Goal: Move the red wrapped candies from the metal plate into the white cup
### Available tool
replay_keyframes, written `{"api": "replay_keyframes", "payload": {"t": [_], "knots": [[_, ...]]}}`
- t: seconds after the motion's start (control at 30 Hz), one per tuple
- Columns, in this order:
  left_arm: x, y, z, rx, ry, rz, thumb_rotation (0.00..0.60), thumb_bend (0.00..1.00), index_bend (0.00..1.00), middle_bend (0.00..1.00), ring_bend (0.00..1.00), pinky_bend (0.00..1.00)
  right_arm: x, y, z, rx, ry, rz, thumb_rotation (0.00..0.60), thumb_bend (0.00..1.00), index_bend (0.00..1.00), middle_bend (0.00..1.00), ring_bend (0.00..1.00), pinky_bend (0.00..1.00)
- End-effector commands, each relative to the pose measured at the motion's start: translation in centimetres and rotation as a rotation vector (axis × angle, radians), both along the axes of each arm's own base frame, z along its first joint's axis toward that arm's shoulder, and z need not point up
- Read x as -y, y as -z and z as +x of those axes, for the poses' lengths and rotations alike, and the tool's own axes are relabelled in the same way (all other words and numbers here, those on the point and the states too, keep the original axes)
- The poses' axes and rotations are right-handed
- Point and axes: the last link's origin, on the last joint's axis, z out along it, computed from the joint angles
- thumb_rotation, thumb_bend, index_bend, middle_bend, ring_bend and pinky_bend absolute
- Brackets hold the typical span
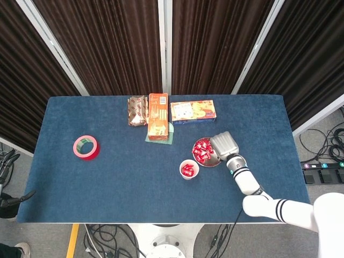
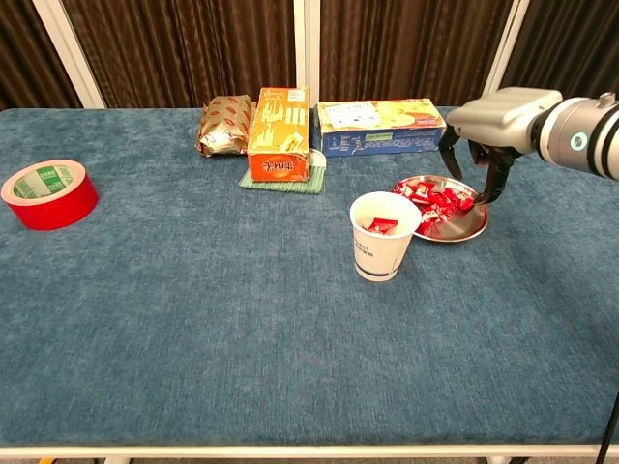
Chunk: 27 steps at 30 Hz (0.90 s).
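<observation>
The white cup [image 1: 188, 169] [image 2: 384, 238] stands upright near the table's middle with red wrapped candies [image 2: 382, 226] inside. Just behind and to its right sits the metal plate [image 1: 210, 164] [image 2: 456, 235], holding several red wrapped candies [image 1: 202, 150] [image 2: 435, 201]. My right hand [image 1: 224, 145] [image 2: 493, 145] hovers over the plate's right edge. Its fingers [image 2: 498, 180] hang down apart, and I see nothing held in them. My left hand is at the left edge of the head view.
A red tape roll [image 1: 86, 147] [image 2: 46, 193] lies at the left. Along the back stand a brown packet [image 1: 137, 110] [image 2: 225, 124], an orange box [image 1: 158, 123] [image 2: 279, 133] on a green mat, and a blue biscuit box [image 1: 193, 112] [image 2: 379, 126].
</observation>
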Motion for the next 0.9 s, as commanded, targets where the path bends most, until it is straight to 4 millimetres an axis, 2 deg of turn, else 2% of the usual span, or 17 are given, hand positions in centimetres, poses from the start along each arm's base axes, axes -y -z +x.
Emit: {"api": "replay_keyframes", "payload": {"t": [0.03, 0.47, 0.9], "knots": [[-0.1, 0.0, 0.0, 0.001, 0.001, 0.000, 0.600, 0.14, 0.13, 0.08, 0.03, 0.11, 0.4, 1.6, -0.1, 0.000, 0.000, 0.014, 0.600, 0.10, 0.50, 1.00, 1.00, 1.00], [-0.2, -0.2, -0.1, 0.002, 0.004, 0.004, 0.600, 0.14, 0.13, 0.08, 0.03, 0.11, 1.4, 3.9, 0.3, 0.003, 0.004, 0.010, 0.600, 0.10, 0.47, 1.00, 1.00, 1.00], [-0.4, -0.4, 0.0, 0.009, 0.009, 0.004, 0.600, 0.13, 0.13, 0.08, 0.03, 0.11, 0.0, 3.6, 2.2, -0.031, -0.084, 0.043, 0.600, 0.10, 0.46, 1.00, 1.00, 1.00]]}}
